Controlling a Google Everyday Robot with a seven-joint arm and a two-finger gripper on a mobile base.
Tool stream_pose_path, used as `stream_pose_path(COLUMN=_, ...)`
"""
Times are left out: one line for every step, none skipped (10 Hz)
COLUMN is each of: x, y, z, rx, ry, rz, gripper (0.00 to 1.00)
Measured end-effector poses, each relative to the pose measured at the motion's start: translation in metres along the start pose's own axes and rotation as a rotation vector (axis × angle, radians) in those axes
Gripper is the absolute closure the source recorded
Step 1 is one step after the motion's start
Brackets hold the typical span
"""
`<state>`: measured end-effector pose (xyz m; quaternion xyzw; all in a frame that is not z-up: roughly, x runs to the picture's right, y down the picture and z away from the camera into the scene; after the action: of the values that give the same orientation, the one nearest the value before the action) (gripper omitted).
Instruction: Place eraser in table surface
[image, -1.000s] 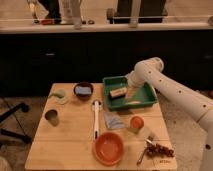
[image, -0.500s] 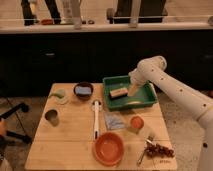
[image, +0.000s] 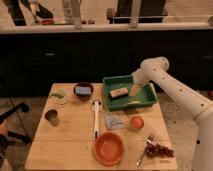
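Eraser (image: 118, 93) probably tan block | in green tray (image: 117, 78) | tool (image: 135, 91) just beside

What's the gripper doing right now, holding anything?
Gripper: down in the green tray, just right of the eraser; holding nothing; open or closed cannot be told.

My arm (image: 176, 93): a white, smooth-shelled run of tubular links.
A rounded white joint housing (image: 153, 67) caps the upper end; from it the main link runs toward 4 o'clock, thickening at the frame edge. My gripper (image: 135, 90), pale beige and tapering, sits at 7 o'clock from that housing, just right of centre.
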<state>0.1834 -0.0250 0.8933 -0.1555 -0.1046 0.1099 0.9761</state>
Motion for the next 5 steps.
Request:
stream_pose_path(x=0.001, y=-0.001, z=0.006, rx=-0.008, ry=-0.005, rz=0.003, gripper=0.20)
stream_pose_path(x=-0.001, y=-0.003, z=0.014, rx=-0.017, ry=-0.013, rz=0.005, gripper=0.20)
stream_pose_path(x=-0.002, y=-0.004, z=0.019, rx=-0.024, ry=-0.019, rz=0.004, gripper=0.20)
stream_pose_path(x=-0.003, y=-0.006, z=0.023, rx=-0.028, ry=-0.024, rz=0.005, gripper=0.20)
stream_pose_path(x=-0.006, y=-0.009, z=0.031, rx=-0.039, ry=-0.035, rz=0.004, gripper=0.20)
